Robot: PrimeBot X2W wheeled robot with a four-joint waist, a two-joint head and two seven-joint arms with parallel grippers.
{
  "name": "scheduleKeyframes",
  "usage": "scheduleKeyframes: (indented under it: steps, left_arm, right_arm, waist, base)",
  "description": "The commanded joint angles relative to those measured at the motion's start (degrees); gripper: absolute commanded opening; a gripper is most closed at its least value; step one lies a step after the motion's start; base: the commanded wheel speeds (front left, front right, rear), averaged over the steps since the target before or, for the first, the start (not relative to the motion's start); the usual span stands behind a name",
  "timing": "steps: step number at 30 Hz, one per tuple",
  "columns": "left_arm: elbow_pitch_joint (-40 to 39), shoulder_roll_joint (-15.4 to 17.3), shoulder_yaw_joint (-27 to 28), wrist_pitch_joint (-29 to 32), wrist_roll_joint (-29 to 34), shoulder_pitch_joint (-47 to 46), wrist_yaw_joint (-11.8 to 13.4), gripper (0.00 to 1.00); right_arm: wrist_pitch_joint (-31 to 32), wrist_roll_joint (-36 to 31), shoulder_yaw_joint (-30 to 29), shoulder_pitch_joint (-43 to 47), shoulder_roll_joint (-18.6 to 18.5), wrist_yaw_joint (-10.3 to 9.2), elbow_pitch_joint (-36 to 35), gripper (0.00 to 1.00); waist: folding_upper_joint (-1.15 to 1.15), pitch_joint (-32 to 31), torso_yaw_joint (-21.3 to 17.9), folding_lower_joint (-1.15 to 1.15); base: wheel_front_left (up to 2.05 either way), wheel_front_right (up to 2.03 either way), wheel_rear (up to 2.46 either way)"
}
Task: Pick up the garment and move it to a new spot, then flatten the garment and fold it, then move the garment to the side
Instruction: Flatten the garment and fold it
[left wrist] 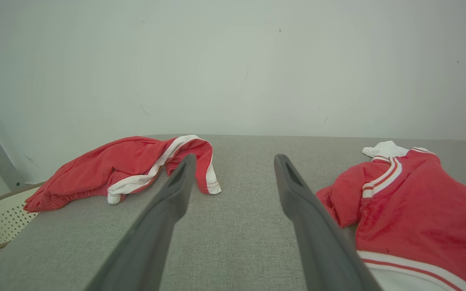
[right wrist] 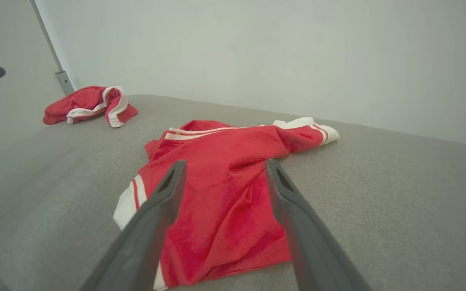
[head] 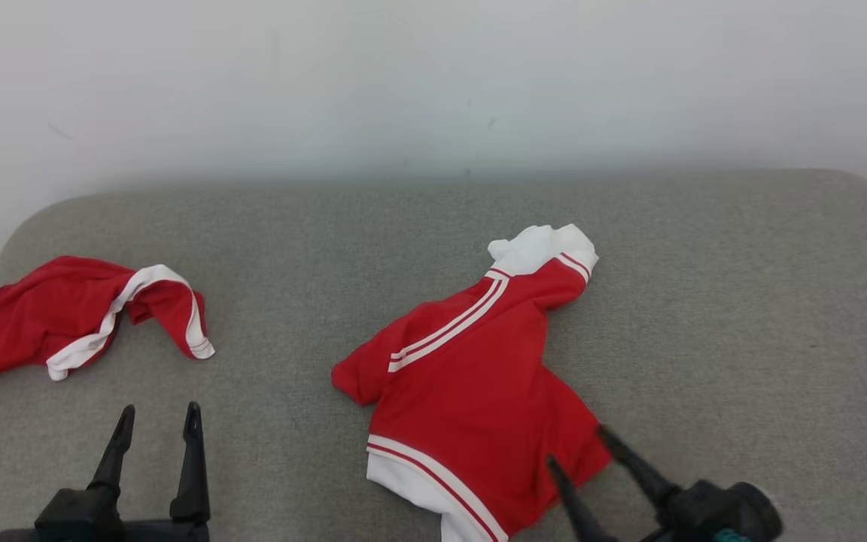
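The red jacket (head: 471, 376) lies rumpled in the middle of the grey padded surface (head: 704, 339), one white cuff toward the wall. The right hand (head: 575, 444) is wide open and empty, fingertips at the jacket's near right edge. The left hand (head: 160, 409), equally open and empty, is in front of the red shorts (head: 42, 324).

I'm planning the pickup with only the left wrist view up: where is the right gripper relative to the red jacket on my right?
Observer: The right gripper is at the near right corner of the red jacket, fingertips over the cloth.
Operator: Holding anything?
Observer: No, its jaws stand open with nothing between them.
Operator: Room to move the jacket further right?
Observer: Yes, the grey couch extends well past the jacket on that side, out to a rounded corner.
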Motion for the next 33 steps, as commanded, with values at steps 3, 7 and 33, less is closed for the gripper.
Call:
scheduleKeyframes:
  steps: [3,7,33]
  left_arm:
    - [-0.18,-0.55,-0.29,-0.27,0.99,-1.87,-0.4,1.0]
    - [0.07,-1.88,-0.43,-0.28,1.65,-3.57,-1.12,1.0]
    - [0.79,-6.74,3.03,-0.28,5.21,-4.52,-4.21,1.0]
  right_arm:
    - [0.63,0.48,6.74,-2.68,-2.17,-0.02,2.68,1.0]
    - [0.55,1.08,16.36,-7.1,-4.57,-0.02,8.57,1.0]
    - [-5.47,3.62,18.88,-20.32,-3.77,-0.03,17.79,0.0]
  waist:
    - [0.0,2.33,2.49,0.0]
    - [0.0,4.31,4.93,0.0]
    - [0.0,7.68,4.0,0.0]
  base:
    - [0.0,0.0,0.0]
    - [0.0,0.0,0.0]
    - [0.0,0.0,0.0]
